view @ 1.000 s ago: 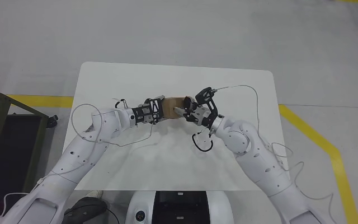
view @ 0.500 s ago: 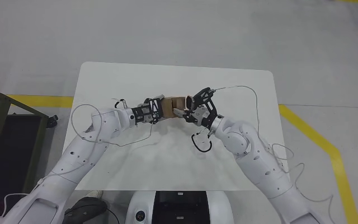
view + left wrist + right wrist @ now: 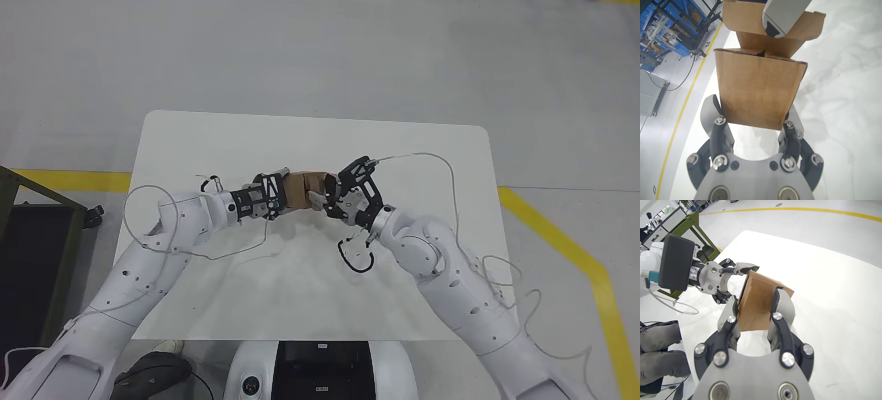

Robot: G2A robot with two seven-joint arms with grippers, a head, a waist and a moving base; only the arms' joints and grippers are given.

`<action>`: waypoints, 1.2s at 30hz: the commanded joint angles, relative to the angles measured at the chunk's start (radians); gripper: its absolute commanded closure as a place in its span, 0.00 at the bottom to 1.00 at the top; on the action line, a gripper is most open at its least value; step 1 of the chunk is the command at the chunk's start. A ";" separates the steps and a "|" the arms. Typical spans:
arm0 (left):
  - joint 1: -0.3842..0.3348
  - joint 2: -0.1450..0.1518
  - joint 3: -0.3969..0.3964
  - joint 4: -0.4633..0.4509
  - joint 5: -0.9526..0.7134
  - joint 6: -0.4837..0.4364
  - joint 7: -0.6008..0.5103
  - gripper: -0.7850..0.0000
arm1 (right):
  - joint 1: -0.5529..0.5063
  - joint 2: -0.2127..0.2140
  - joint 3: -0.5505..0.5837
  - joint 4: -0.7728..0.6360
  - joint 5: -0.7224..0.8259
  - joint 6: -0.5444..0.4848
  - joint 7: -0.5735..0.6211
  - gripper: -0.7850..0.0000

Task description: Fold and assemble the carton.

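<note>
Cardboard is light but creases easily, so you hold the carton (image 3: pixel 758 91) by one end, left fingers (image 3: pixel 708 111) clamped on and right fingers (image 3: pixel 785 306) part open at the other.

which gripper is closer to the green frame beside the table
Left. The left gripper holds the carton end facing the green frame; the right gripper is at the opposite end, farther away.

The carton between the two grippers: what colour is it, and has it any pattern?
The carton is plain brown cardboard, no pattern; the left wrist view shows it best.
</note>
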 commanded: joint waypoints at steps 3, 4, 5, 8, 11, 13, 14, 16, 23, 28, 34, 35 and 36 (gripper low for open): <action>-0.006 -0.002 0.002 0.006 0.002 -0.004 0.011 0.72 | 0.009 -0.006 -0.013 0.000 -0.015 0.026 -0.002 0.58; -0.007 -0.002 0.002 0.007 0.003 -0.005 0.013 0.73 | 0.011 -0.008 -0.017 0.000 -0.020 0.033 -0.005 0.59; -0.008 -0.002 0.002 0.007 0.004 -0.005 0.015 0.73 | 0.013 -0.009 -0.021 0.000 -0.025 0.040 -0.007 0.60; -0.010 -0.003 0.002 0.006 0.001 -0.007 0.019 0.73 | 0.018 -0.015 -0.035 -0.005 -0.053 0.071 -0.012 0.64; -0.008 -0.005 0.005 0.001 0.001 -0.006 0.016 0.74 | 0.019 -0.019 -0.040 -0.009 -0.069 0.095 -0.024 0.71; -0.002 -0.005 0.007 -0.006 0.001 0.000 0.014 0.74 | 0.018 -0.020 -0.039 -0.010 -0.076 0.101 -0.025 0.74; 0.000 -0.006 0.007 -0.009 0.001 0.001 0.013 0.75 | 0.017 -0.020 -0.039 -0.012 -0.078 0.103 -0.026 0.74; 0.003 -0.005 0.006 -0.012 0.004 0.000 0.012 0.75 | 0.016 -0.021 -0.038 -0.014 -0.082 0.106 -0.028 0.73; 0.008 -0.007 0.002 -0.013 -0.001 0.003 0.007 0.75 | -0.005 -0.021 -0.020 -0.026 -0.099 0.129 -0.040 0.78; 0.009 -0.007 -0.002 -0.010 -0.006 -0.003 0.008 0.75 | -0.019 -0.021 -0.013 -0.035 -0.112 0.136 -0.035 0.81; 0.010 -0.008 -0.007 -0.011 -0.009 -0.006 0.011 0.75 | -0.016 -0.028 -0.025 -0.026 -0.114 0.143 -0.045 0.82; 0.010 -0.008 -0.008 -0.011 -0.009 -0.006 0.013 0.75 | -0.015 -0.030 -0.027 -0.024 -0.115 0.144 -0.049 0.82; 0.010 -0.008 -0.009 -0.011 -0.010 -0.006 0.013 0.75 | -0.014 -0.031 -0.028 -0.022 -0.116 0.148 -0.054 0.82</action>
